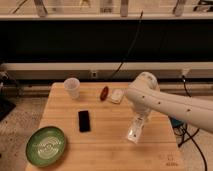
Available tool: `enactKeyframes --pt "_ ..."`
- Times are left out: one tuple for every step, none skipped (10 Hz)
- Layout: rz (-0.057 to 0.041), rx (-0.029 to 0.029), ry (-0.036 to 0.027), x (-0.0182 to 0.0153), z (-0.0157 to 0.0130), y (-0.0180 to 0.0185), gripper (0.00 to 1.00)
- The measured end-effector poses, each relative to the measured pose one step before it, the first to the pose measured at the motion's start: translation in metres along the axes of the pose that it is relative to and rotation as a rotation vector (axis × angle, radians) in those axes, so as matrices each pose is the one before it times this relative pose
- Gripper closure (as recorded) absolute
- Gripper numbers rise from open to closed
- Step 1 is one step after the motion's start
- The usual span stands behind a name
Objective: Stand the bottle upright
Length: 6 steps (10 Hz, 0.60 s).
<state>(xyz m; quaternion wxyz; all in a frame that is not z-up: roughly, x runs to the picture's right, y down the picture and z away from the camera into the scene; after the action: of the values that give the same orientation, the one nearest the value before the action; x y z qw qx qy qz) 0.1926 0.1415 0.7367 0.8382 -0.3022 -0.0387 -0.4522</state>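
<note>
Jaws tight on bottle (133, 134) over table (102, 147)

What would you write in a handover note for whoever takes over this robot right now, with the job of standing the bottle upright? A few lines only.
Tool: at the arm's end, low over the right part of the table; its hold cannot be told.
Bottle: at the tool, tilted, not upright.
Done: the tool is at the bottle.
Left: stand it upright, let go, pull back.
Nearby on the left: phone, cup, green plate.
</note>
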Motion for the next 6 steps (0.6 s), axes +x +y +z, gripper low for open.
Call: enactKeyframes --pt "-0.00117 -0.00056 0.00365 0.0019 -0.00222 -0.00493 1.0" --pt "0.00148 -0.00199 0.00189 0.00121 -0.001 -0.00148 1.0" --pt "0.00379 -0.00597 0.00456 0.00167 -0.00123 -0.00071 1.0" --pt "-0.00191 -0.00179 0.00369 0.00019 -0.00214 -0.00358 1.0" --pt "0.00021 -0.00013 0.00128 0.00054 -0.00142 -0.00305 1.0" --pt "0.0038 -0.00139 0.00406 0.00158 -0.0013 -0.00222 1.0"
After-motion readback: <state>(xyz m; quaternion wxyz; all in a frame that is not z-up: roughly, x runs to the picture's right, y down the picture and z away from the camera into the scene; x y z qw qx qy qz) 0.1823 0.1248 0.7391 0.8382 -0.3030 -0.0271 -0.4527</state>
